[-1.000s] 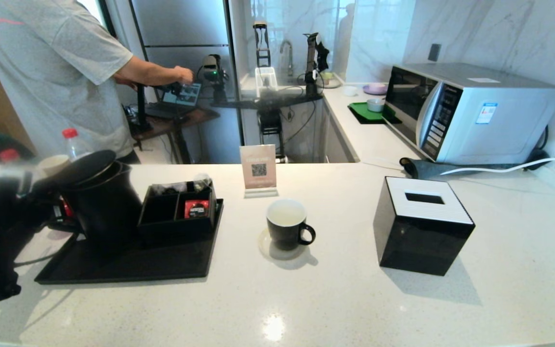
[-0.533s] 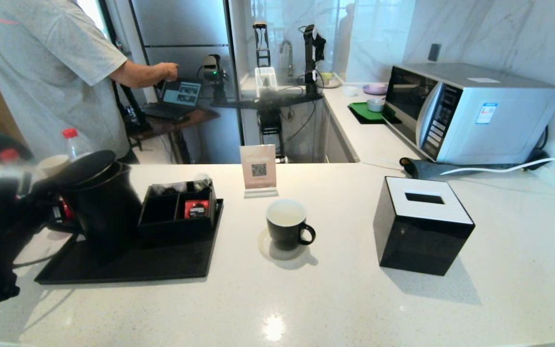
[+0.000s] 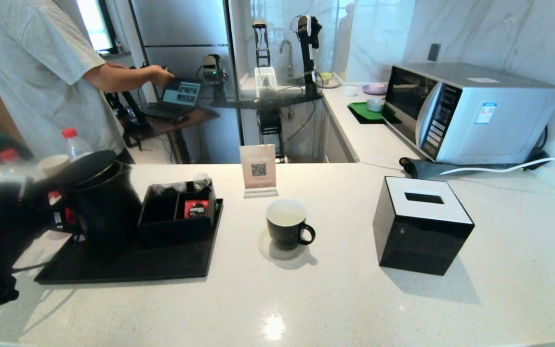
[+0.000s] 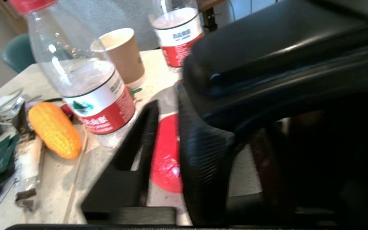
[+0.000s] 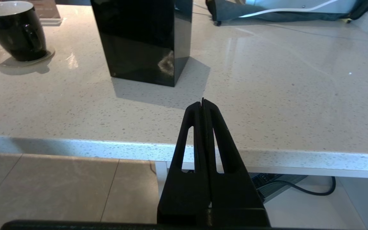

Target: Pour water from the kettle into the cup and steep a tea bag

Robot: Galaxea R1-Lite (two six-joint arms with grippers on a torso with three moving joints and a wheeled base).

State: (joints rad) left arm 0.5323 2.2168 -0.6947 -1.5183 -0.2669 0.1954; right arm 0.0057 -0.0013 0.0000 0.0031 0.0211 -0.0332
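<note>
Left end effector (image 3: pixel 58 212) has loosened — kettle (image 3: pixel 101 200) handle hidden.

The head view looks forward and down over the whole surface (image 3: pixel 335 299), kettle (image 3: pixel 101 202) at nine o'clock. The left wrist view sits tight against the kettle (image 4: pixel 283 95). The right wrist view looks low from the near edge across the surface (image 5: pixel 267 105), sharing the cup (image 5: pixel 14 30) (image 3: pixel 287 224) and tissue box (image 5: pixel 142 38) (image 3: pixel 422 226) with the head view.
</note>
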